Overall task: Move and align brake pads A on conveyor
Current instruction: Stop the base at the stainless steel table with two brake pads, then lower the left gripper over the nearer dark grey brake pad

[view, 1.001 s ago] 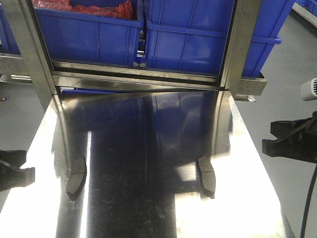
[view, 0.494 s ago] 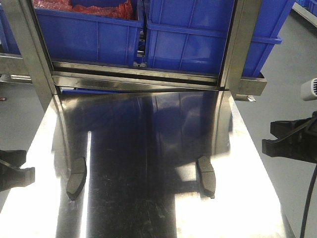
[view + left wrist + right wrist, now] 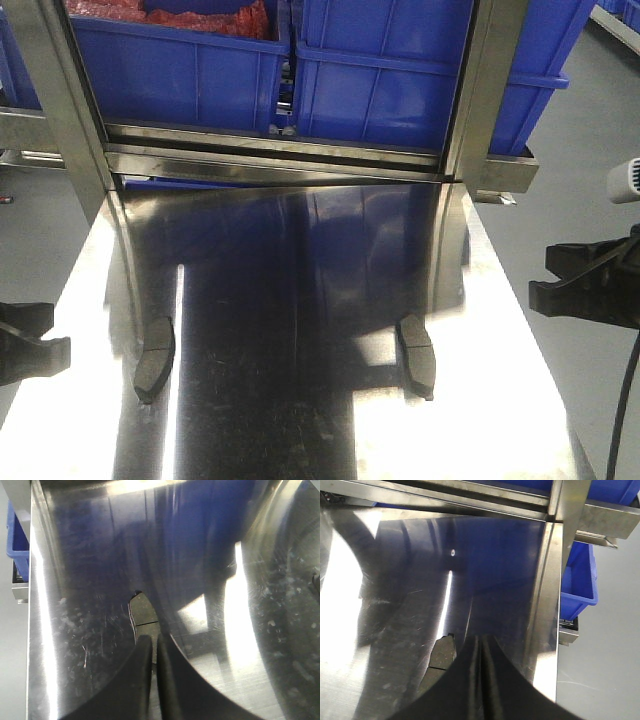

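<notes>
Finds left brake pad A (image 3: 154, 358) and right brake pad A (image 3: 417, 355) lying on the steel table (image 3: 300, 290), well apart, long axes running from the near edge toward the blue bins (image 3: 380, 80). Notes a mirror-bright, finely scratched tabletop, steel uprights (image 3: 60, 100) behind, grey floor (image 3: 590, 130) beside. Records dark grey oblong faces, with a cross groove at mid-length on the left one. Logs left gripper (image 3: 153, 639) with fingers slightly apart and right gripper (image 3: 482, 639) with fingers pressed together, gripping nothing.
</notes>
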